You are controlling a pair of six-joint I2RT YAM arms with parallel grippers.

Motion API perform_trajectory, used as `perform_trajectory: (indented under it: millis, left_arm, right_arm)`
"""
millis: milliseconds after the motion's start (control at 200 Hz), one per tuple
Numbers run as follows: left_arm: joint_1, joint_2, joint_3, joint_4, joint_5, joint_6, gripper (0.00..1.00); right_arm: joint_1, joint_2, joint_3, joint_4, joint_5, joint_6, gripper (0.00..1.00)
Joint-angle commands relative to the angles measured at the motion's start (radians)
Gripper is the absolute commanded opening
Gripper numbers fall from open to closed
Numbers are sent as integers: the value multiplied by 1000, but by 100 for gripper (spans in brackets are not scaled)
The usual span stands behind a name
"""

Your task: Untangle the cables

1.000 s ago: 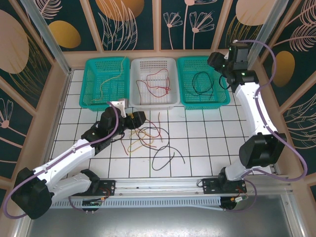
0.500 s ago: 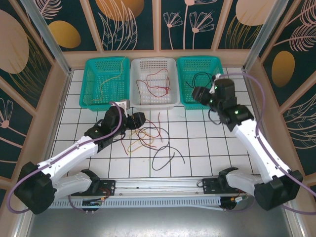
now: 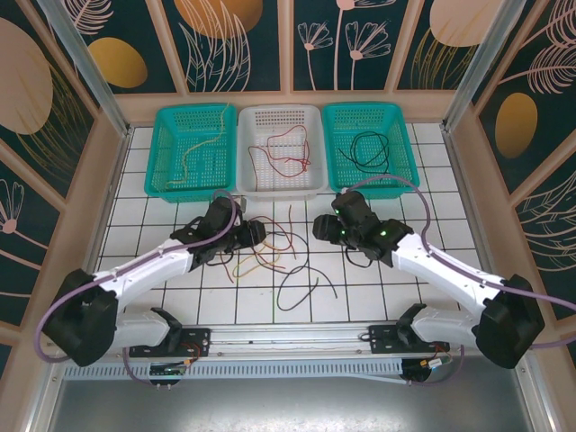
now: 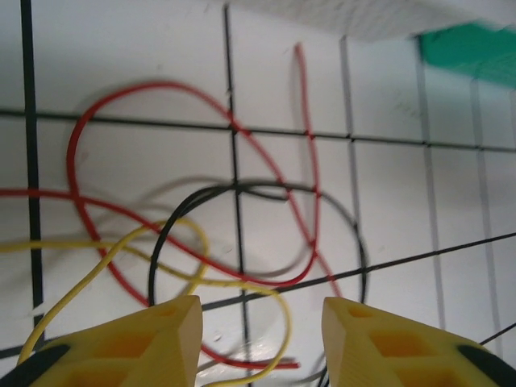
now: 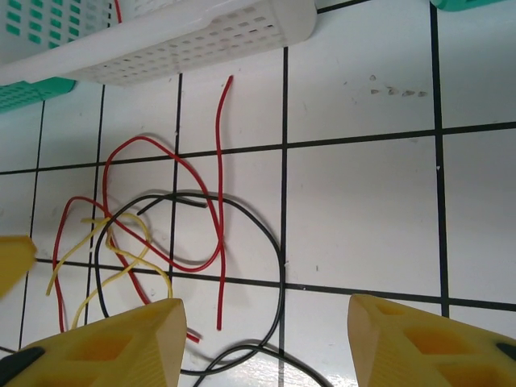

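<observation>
The cables lie tangled on the white tiled floor: red, yellow and black loops crossing one another. My left gripper hovers at the tangle's left edge. Its yellow fingers stand apart, and a yellow cable curves across the gap over a red cable and a black loop. My right gripper is at the tangle's right side, open, over the black cable, with a straight red cable and yellow strands to the left. Neither gripper holds anything.
Three baskets line the far wall: a teal basket with a yellow wire, a white basket with red wires, and a teal basket with a black wire. The white basket's rim sits just beyond the tangle. Wooden walls enclose the floor.
My right arm has swung down from over the right teal basket to the tangle's right side. My left gripper has dropped lower over the tangle and its jaws have narrowed.
</observation>
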Motion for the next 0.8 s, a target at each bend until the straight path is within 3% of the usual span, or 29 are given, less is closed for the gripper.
perform_trajectory:
  millis: [0, 365, 450, 511, 621, 791]
  left_arm:
    - [3, 50, -1, -68, 31, -21, 41]
    - [3, 196, 1, -39, 59, -19, 37]
    - [4, 233, 19, -37, 60, -9, 33]
    - [3, 244, 37, -48, 46, -3, 24]
    - [3, 197, 46, -61, 14, -5, 12]
    - [3, 44, 45, -68, -2, 18, 6]
  right_arm:
    - [5, 18, 52, 50, 41, 28, 55]
    - [5, 9, 71, 46, 66, 24, 55]
    - [5, 4, 73, 41, 69, 24, 54]
    - [5, -3, 73, 38, 70, 25, 54]
    - [5, -15, 76, 32, 74, 26, 53]
    - [5, -27, 93, 35, 62, 29, 53]
